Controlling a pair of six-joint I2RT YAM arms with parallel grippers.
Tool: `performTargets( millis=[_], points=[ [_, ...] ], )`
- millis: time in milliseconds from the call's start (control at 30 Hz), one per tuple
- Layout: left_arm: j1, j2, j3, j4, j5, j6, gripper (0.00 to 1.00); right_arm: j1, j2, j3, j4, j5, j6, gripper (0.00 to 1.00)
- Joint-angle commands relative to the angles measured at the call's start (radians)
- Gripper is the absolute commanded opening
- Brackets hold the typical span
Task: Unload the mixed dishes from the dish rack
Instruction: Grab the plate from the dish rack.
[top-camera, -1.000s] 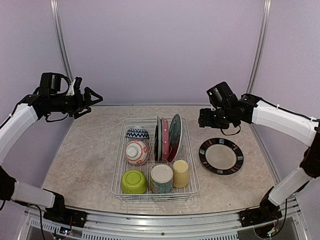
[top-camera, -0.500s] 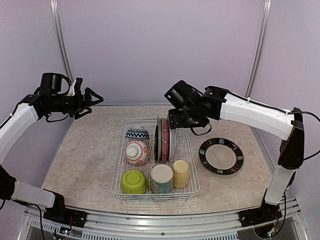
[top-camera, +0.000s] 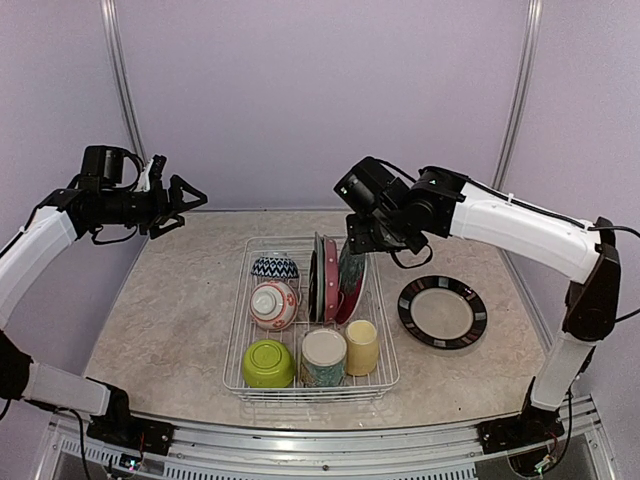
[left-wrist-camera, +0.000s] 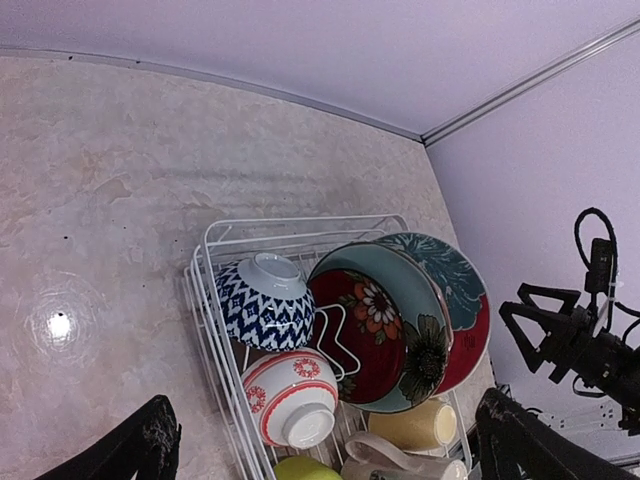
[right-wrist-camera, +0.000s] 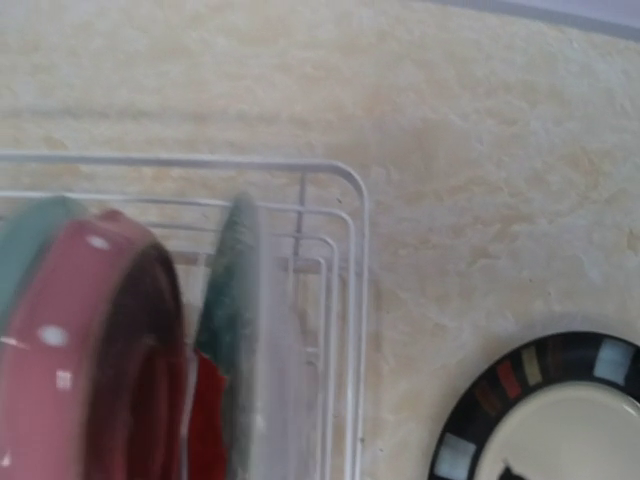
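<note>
The white wire rack (top-camera: 233, 340) held a blue zigzag bowl (top-camera: 274, 267), a red-and-white bowl (top-camera: 273, 304), a lime bowl (top-camera: 268, 363) and a yellow cup (top-camera: 361, 347). The plate (top-camera: 442, 311) at centre right was cream, its black rim colour-blocked.

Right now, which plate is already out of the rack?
The dark-rimmed plate with a cream middle: it lies flat on the table, right of the white wire rack. The other plates stand upright in the rack's slots.

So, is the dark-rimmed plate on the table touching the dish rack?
Apart. The top external view shows bare table between the dark-rimmed plate and the dish rack on its right side; the right wrist view shows the same gap.
</note>
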Motion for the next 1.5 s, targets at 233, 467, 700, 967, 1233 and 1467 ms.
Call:
performTargets(
  millis=[233,467,700,967,1233,1467],
  points=[
    [-0.006,-0.013,0.031,-0.009,0.011,0.009,0.99,0.016,0.037,0.064,-0.022,0.031,0.044,0.73],
    [-0.006,-0.024,0.033,-0.013,0.005,0.009,0.99,0.018,0.116,0.070,-0.090,0.041,0.171,0.68],
    [-0.006,-0.018,0.035,-0.015,0.007,0.006,0.99,0.018,0.135,0.024,-0.100,0.063,0.260,0.48],
    [-0.006,-0.015,0.037,-0.019,0.006,0.008,0.99,0.020,0.225,0.092,-0.185,0.116,0.354,0.35],
    [0.000,-0.007,0.041,-0.023,0.014,0.005,0.99,0.028,0.323,0.236,-0.330,0.178,0.402,0.16],
    [0.010,-0.003,0.039,-0.019,0.019,-0.002,0.99,0.032,0.314,0.281,-0.361,0.189,0.385,0.00]
  ],
)
